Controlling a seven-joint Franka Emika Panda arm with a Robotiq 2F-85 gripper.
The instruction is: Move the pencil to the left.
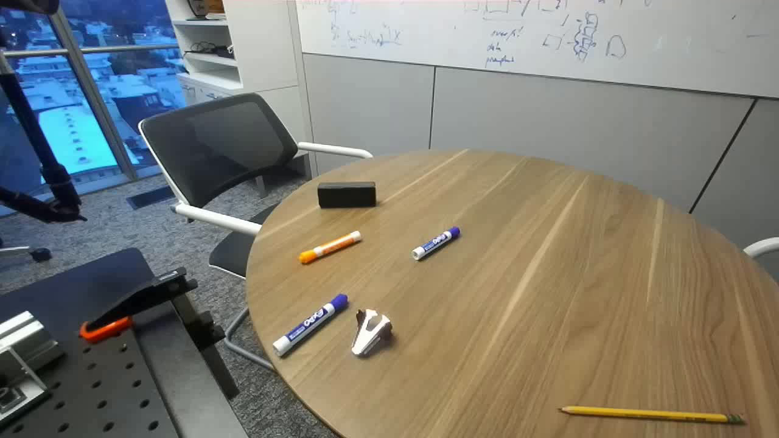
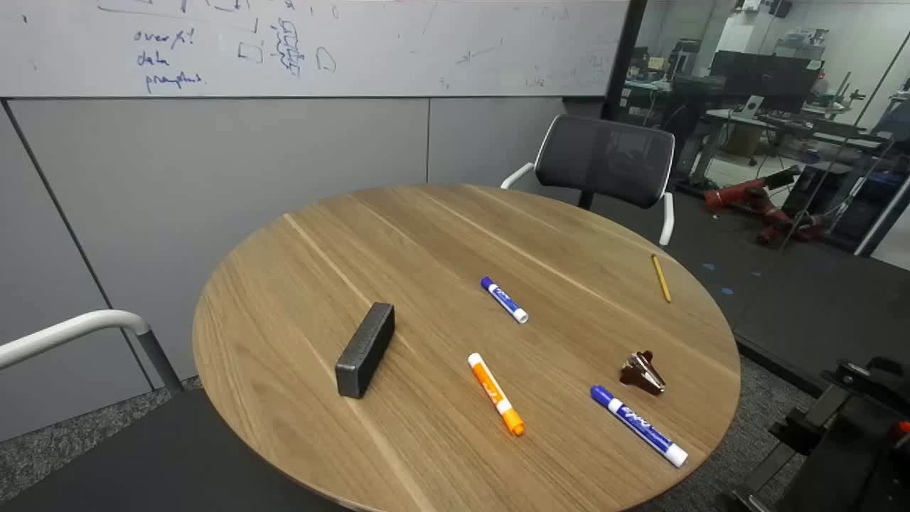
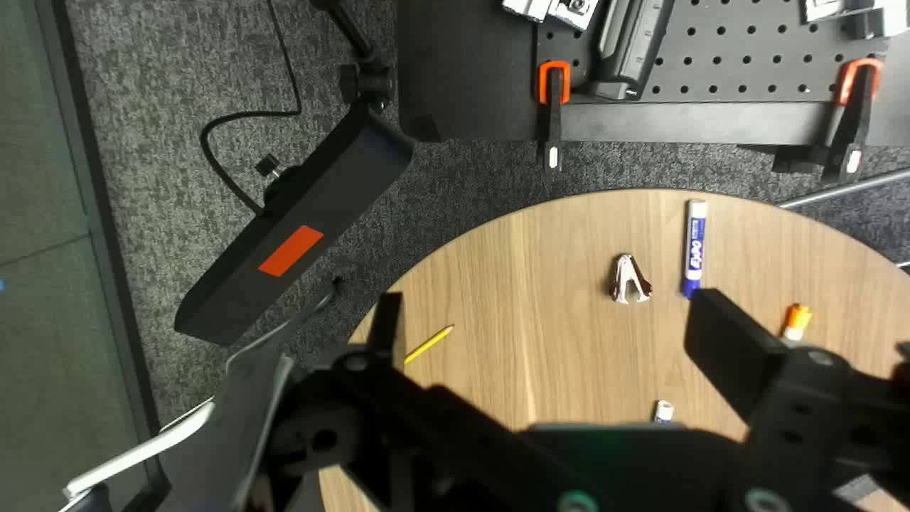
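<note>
The pencil [image 1: 651, 415] is long, thin and yellow-orange. It lies flat on the round wooden table [image 1: 523, 340], near the edge at the bottom right in an exterior view. In an exterior view [image 2: 661, 279] it lies near the table's right edge. In the wrist view the pencil [image 3: 429, 344] shows its pointed end, and the rest is hidden behind the left finger. My gripper [image 3: 544, 313] is open and empty, well above the table, with its fingers wide apart. The gripper is out of view in both exterior views.
On the table are a staple remover [image 1: 365, 340], two blue-and-white markers [image 1: 311, 324] [image 1: 436, 243], an orange marker [image 1: 330, 247] and a black box [image 1: 347, 195]. Chairs [image 2: 604, 160] stand round the table. A black camera on a stand [image 3: 334, 192] is beside the table in the wrist view.
</note>
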